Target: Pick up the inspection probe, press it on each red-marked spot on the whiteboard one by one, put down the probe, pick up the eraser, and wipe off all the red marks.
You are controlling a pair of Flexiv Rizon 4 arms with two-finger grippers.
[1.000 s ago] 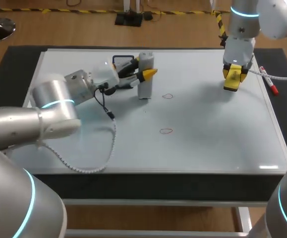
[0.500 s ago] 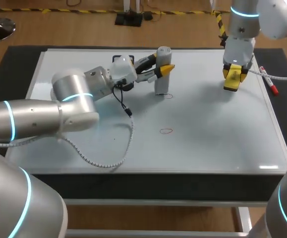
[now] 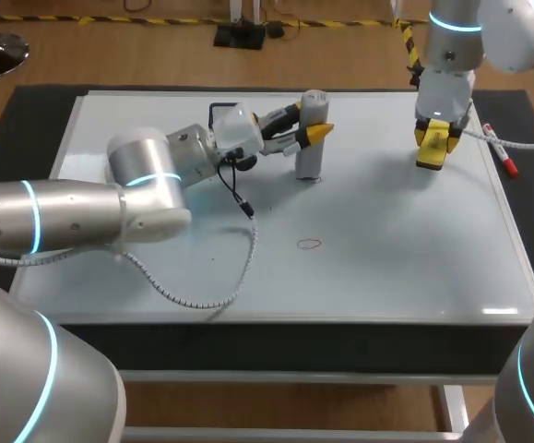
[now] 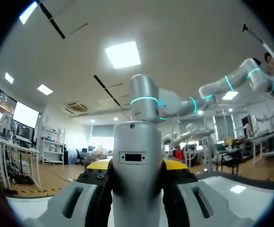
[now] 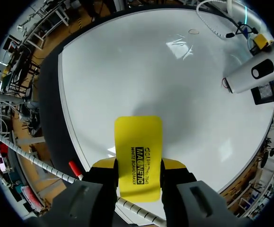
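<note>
The left arm (image 3: 82,217) and right arm (image 3: 451,55) are smooth silver-grey tubes with glowing cyan rings (image 3: 29,217) at the joints. A white ribbed cable (image 3: 193,297) trails from the left wrist. The left claw (image 3: 305,125) and right claw (image 3: 433,152) have black fingers with bright yellow tips.

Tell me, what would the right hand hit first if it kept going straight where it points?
The whiteboard. The right hand points down at a bare patch of it, so the yellow eraser it holds would touch first. How high it hangs above the board is unclear.
</note>
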